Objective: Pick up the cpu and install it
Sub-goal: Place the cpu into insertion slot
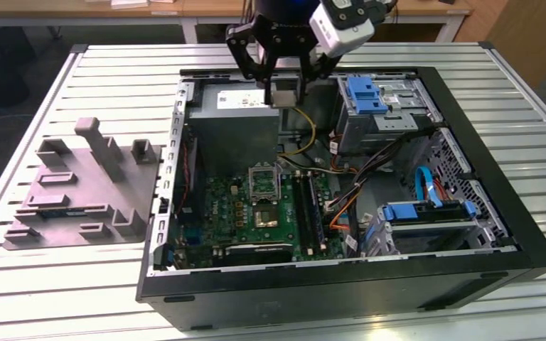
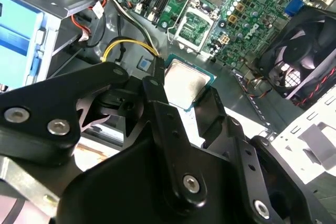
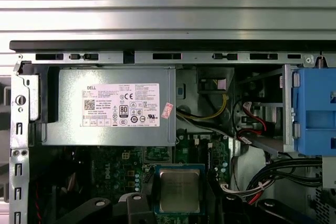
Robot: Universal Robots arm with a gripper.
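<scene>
the gripper (image 1: 286, 91) hangs over the far part of the open computer case (image 1: 529, 249), above the grey power supply (image 1: 235, 117). its jaws are clamped on the cpu (image 2: 185, 81), one black finger against each of two opposite edges. the chip is held flat in the air with its silvery top showing in both wrist views, touching nothing but the fingers. the green motherboard (image 1: 244, 213) lies on the case floor nearer than the gripper, and its metal-framed socket (image 1: 264, 179) sits well apart from the chip. a black fan (image 2: 307, 51) stands at the board's edge. the grey moulded holder (image 1: 74, 195) rests on the slatted table (image 1: 111, 71), outside the case at the exterior view's left.
</scene>
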